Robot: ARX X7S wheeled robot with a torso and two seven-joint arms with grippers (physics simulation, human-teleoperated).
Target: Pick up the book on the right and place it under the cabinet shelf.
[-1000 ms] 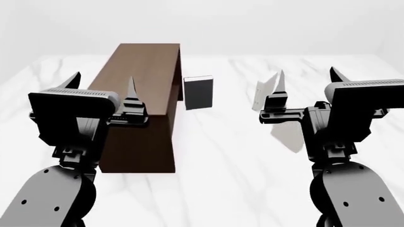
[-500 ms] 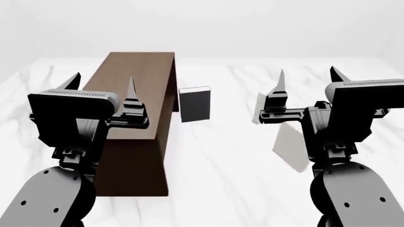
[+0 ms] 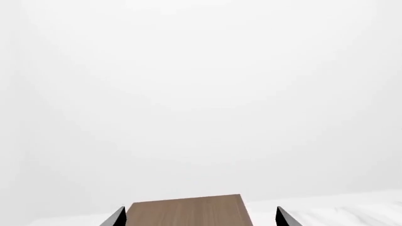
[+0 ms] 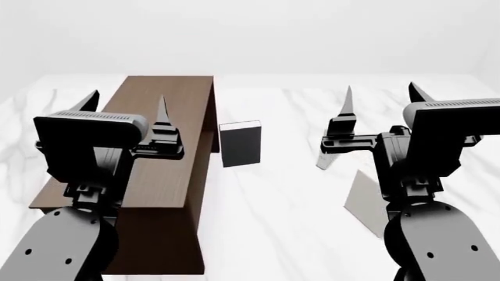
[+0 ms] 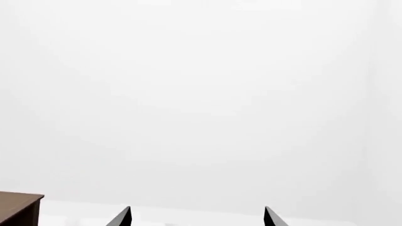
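Note:
The book (image 4: 364, 202), a plain pale grey slab, stands on the marble floor at the right, partly hidden behind my right arm. The cabinet shelf (image 4: 160, 153) is a long dark brown box at the left; its far end (image 3: 188, 211) shows in the left wrist view and a corner (image 5: 19, 208) in the right wrist view. My left gripper (image 4: 129, 98) hangs open above the cabinet's top, its fingertips (image 3: 116, 217) wide apart. Up above and beyond the book, my right gripper (image 4: 380, 89) is open and holds nothing; its fingertips (image 5: 124, 217) frame bare wall.
A dark charcoal book (image 4: 240, 144) stands just right of the cabinet. A thinner white book (image 4: 325, 158) peeks out below my right gripper's finger. White marble floor (image 4: 273, 222) lies between cabinet and books. A pale wall closes the back.
The head view has moved forward: the cabinet and all three books have slid lower and closer in it. Both arms keep the same pose, grippers still open.

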